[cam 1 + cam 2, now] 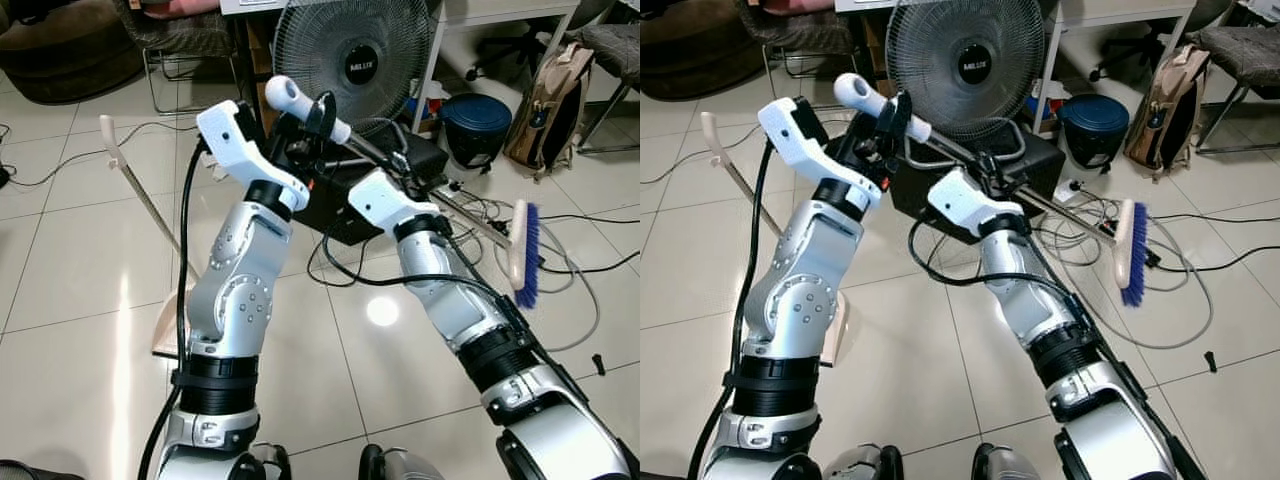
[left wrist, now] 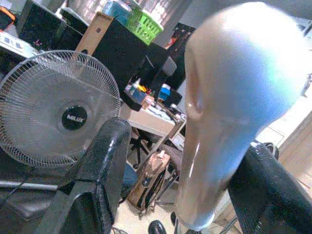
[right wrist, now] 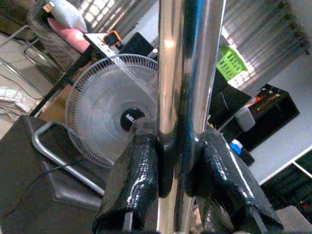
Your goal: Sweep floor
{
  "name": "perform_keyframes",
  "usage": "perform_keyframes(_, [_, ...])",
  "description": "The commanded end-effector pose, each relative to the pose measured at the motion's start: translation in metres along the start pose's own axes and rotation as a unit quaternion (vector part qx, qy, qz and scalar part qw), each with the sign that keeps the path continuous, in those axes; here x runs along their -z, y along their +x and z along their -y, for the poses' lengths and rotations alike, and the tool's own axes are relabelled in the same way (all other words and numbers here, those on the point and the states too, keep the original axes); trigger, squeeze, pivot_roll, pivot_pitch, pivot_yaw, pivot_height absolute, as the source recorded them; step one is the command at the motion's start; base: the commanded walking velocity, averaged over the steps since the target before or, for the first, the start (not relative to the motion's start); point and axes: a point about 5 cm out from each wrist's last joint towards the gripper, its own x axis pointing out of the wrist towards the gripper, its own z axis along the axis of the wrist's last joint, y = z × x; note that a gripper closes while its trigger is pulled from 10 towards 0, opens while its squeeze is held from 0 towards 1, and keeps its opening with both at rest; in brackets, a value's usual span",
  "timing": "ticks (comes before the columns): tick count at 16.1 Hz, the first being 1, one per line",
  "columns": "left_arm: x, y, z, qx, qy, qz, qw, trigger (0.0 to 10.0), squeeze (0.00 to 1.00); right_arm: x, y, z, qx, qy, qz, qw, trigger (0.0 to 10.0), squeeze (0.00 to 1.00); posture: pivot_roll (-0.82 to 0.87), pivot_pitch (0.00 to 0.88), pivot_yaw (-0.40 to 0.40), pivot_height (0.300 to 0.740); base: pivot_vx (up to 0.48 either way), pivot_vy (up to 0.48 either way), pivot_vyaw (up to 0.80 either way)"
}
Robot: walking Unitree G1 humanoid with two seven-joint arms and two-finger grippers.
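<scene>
The broom (image 1: 521, 250) slants across the scene, its blue-bristled head at about 3 o'clock low over the tiled floor (image 1: 70, 260), its metal shaft rising toward 11 o'clock to a pale rounded handle end (image 1: 290, 97). The left gripper (image 1: 318, 112) has its jaws open around the handle just below that end; in its wrist view the black fingers (image 2: 100, 165) flank the pale grip. The right gripper (image 1: 988, 165), lower on the shaft, has its jaws closed on the chrome tube. A dustpan (image 1: 135, 185) stands at 9 o'clock. Behind, at 12 o'clock, sits a standing fan (image 1: 352, 62); cables (image 1: 560, 270) trail near the bristles, with a backpack (image 1: 553, 100) at 2 o'clock.
</scene>
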Motion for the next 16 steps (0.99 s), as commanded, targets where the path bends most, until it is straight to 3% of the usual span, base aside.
perform_keyframes(1, [0.0033, 0.0034, 0.0098, 0.006, -0.023, 0.007, 1.0, 10.0, 0.0, -0.0121, 0.0055, 0.0028, -0.001, -0.006, 0.033, 0.999, 10.0, 0.0, -0.01, 0.125, 0.038, 0.74, 0.0, 0.0, 0.0])
perform_keyframes(11, [-0.0016, 0.0048, 0.0008, -0.027, -0.019, 0.03, 0.999, 10.0, 0.0, -0.0131, 0.0055, 0.0027, -0.003, -0.005, 0.037, 0.999, 10.0, 0.0, -0.01, 0.127, 0.038, 0.74, 0.0, 0.0, 0.0])
perform_keyframes(12, [-0.0008, 0.0047, 0.0015, -0.023, -0.022, 0.029, 0.999, 0.0, 0.0, -0.0131, 0.0054, 0.0027, -0.003, -0.005, 0.037, 0.999, 10.0, 0.0, -0.01, 0.128, 0.037, 0.74, 0.0, 0.0, 0.0])
perform_keyframes(16, [0.0003, 0.0041, 0.0017, -0.02, -0.028, 0.029, 0.999, 0.0, 0.0, -0.0128, 0.0051, 0.0029, -0.002, -0.005, 0.037, 0.999, 10.0, 0.0, -0.01, 0.128, 0.037, 0.74, 0.0, 0.0, 0.0])
